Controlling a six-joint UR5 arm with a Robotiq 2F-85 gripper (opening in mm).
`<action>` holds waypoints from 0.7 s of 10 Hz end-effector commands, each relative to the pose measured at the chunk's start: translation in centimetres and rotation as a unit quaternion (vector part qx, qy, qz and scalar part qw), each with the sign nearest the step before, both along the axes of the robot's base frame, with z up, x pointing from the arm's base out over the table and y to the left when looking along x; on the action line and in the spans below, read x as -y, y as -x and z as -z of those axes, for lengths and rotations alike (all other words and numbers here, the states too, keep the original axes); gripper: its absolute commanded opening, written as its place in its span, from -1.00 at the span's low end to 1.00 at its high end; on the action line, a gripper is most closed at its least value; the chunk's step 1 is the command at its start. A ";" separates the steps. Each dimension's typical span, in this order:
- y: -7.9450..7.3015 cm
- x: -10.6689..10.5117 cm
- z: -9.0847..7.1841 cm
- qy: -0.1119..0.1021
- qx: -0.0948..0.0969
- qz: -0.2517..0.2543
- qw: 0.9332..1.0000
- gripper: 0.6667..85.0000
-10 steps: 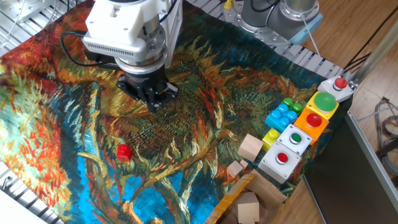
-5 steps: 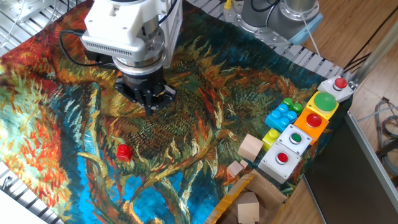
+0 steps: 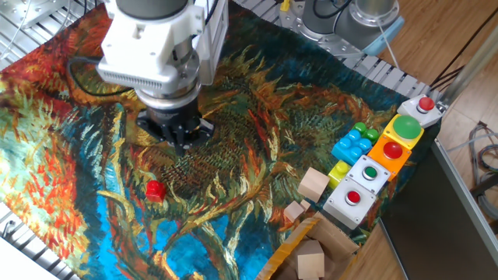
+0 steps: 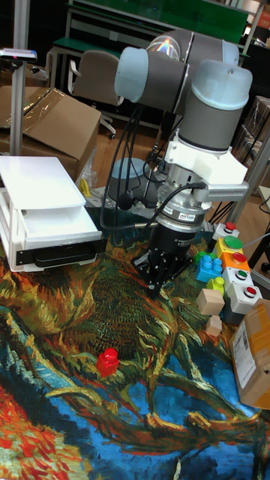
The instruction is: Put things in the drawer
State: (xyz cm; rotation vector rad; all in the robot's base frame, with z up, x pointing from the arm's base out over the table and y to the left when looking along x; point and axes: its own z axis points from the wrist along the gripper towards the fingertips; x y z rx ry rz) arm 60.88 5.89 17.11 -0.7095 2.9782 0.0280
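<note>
We saw the red block | near, below-left of our gripper | fingers: couldn't tell if pinched or apart

Open cloth all round the red block, nothing crowding it, and the gripper hangs above with clear air beneath. Wooden cubes, toy bricks and button boxes cluster well apart on one side; the drawer stands at the far edge.

Behind the table, a grey office chair stands on a wooden floor near a large cardboard box, with green shelving along the back and more wooden floor beside the table.
</note>
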 end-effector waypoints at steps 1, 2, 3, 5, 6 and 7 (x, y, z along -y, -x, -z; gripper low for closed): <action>-0.4 -1.2 0.2 -0.026 -0.002 0.022 0.999 -0.98; -1.0 -1.3 0.2 -0.028 0.008 0.026 0.999 -0.98; -1.4 -0.1 0.2 -0.002 0.018 0.005 1.000 -0.93; -1.9 0.1 0.5 -0.003 0.007 -0.010 1.000 -0.49; -2.8 0.8 1.0 0.006 -0.006 -0.021 1.000 -0.37; -4.1 1.3 1.4 0.011 -0.011 -0.031 0.999 -0.30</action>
